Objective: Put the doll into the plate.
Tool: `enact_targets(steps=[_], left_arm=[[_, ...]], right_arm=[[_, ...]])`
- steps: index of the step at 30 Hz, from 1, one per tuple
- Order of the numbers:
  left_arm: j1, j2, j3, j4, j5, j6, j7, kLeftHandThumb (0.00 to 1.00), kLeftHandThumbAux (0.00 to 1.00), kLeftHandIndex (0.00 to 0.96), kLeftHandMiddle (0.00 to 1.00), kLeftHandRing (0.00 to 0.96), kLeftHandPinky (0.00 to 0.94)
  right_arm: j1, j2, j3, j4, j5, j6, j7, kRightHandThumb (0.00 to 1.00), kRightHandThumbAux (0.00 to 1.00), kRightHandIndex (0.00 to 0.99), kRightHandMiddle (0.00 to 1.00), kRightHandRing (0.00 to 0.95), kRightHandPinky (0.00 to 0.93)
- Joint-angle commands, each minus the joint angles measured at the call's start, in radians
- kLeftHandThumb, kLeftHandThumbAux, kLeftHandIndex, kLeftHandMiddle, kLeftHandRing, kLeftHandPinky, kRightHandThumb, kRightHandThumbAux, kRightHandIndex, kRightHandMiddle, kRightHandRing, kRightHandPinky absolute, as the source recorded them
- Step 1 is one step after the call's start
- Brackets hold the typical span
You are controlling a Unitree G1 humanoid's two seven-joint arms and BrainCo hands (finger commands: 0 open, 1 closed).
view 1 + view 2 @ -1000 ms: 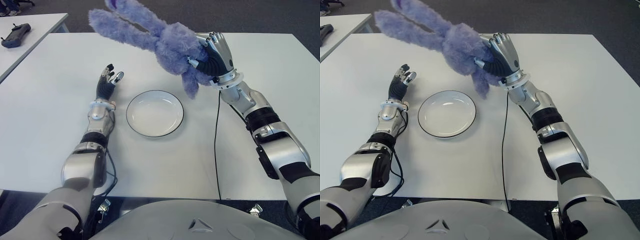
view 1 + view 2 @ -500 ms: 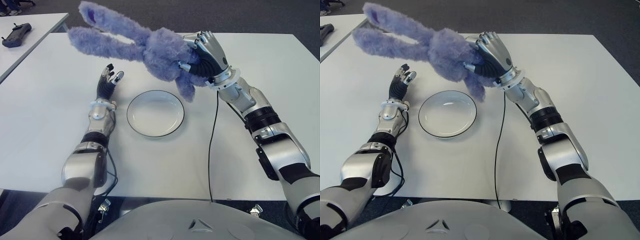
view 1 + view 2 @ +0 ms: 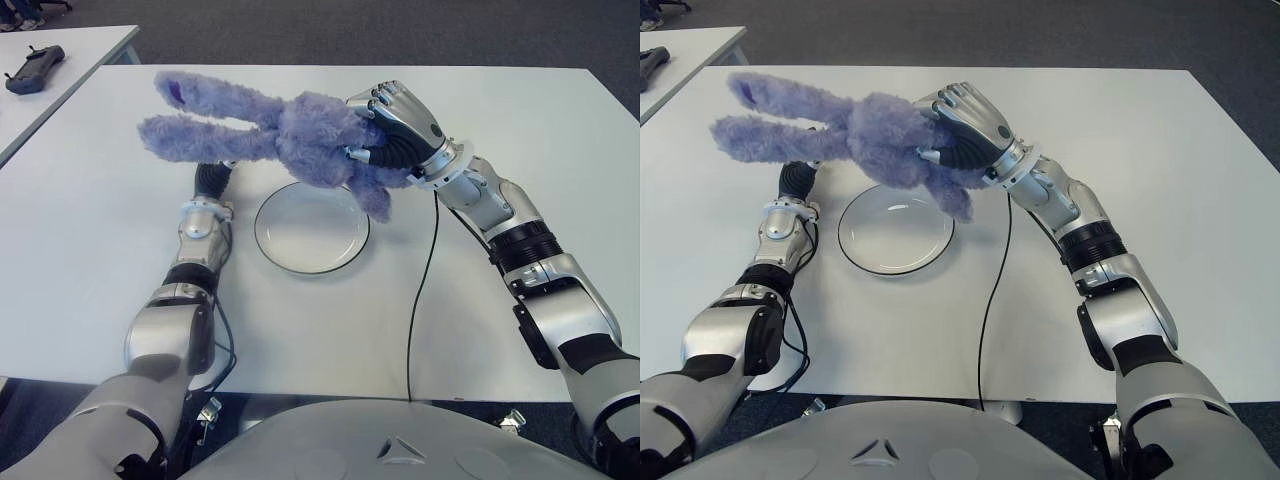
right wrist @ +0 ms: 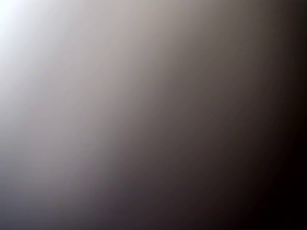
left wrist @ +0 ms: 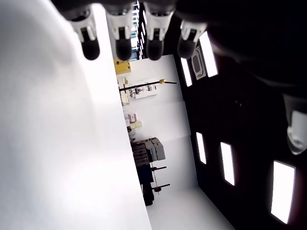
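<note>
Left eye view: the right robot hand (image 3: 395, 125) grasps the fluffy purple plush rabbit doll (image 3: 300, 140), held in the air above the far rim of the round white dark-rimmed plate (image 3: 311, 228) on the white bench (image 3: 90, 260). Its long axis lies level, ears pointing toward the robot's left. Released here, the overhanging ears could tip it off the plate. Left wrist view: the left robot hand (image 5: 136, 33), beside the plate's left, shows straight fingers holding nothing. Right wrist view shows nothing readable.
</note>
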Motion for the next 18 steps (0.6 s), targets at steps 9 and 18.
enact_targets(steps=[9, 18], left_arm=[[0.253, -0.158, -0.034, 0.183, 0.035, 0.062, 0.025, 0.000, 0.402, 0.000, 0.000, 0.000, 0.000], [0.255, -0.158, -0.037, 0.186, 0.041, 0.063, 0.039, 0.000, 0.377, 0.000, 0.000, 0.000, 0.000]], right_arm=[[0.017, 0.019, 0.024, -0.001, 0.091, -0.061, 0.162, 0.864, 0.684, 0.763, 0.850, 0.848, 0.854], [0.033, 0.042, 0.031, 0.007, 0.101, -0.075, 0.204, 0.903, 0.672, 0.757, 0.847, 0.847, 0.849]])
